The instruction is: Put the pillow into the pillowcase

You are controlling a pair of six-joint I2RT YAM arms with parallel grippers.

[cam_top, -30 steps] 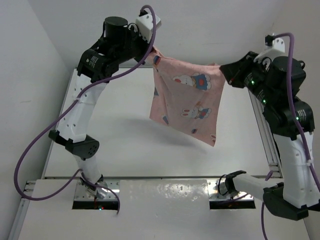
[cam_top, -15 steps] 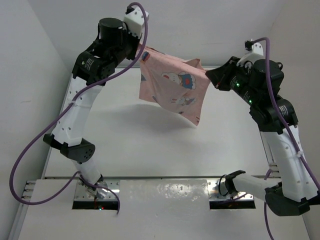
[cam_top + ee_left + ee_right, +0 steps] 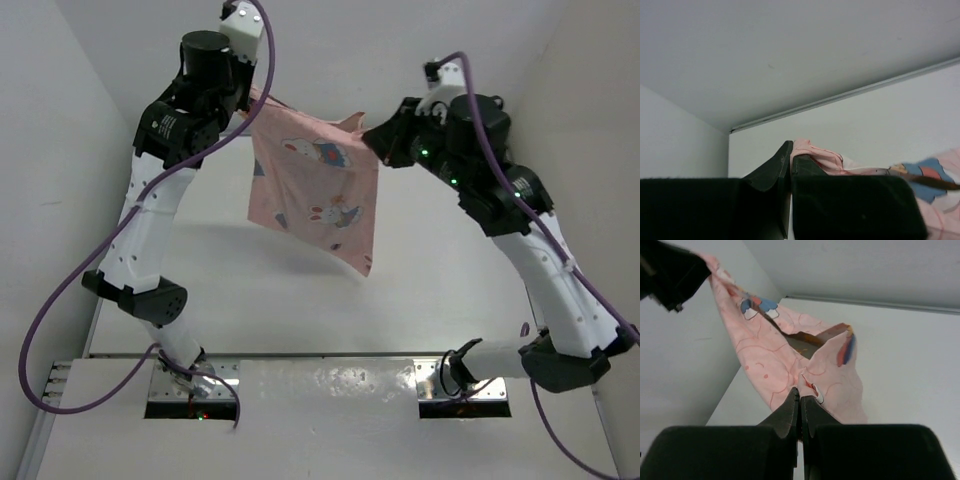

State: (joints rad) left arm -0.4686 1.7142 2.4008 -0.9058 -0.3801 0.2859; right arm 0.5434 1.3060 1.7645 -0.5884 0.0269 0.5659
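- The pillowcase [image 3: 315, 190] is held aloft above the desk [image 3: 250, 300] and hangs slack from its upper edge.
- One upper corner of the pillowcase is clenched in the left end effector [image 3: 258, 97].
- The other upper corner is pinched in the right end effector [image 3: 372, 140].
- Only shadowed fabric of the pillowcase itself is seen inside the pillowcase's open mouth, just beyond the right end effector's tips.
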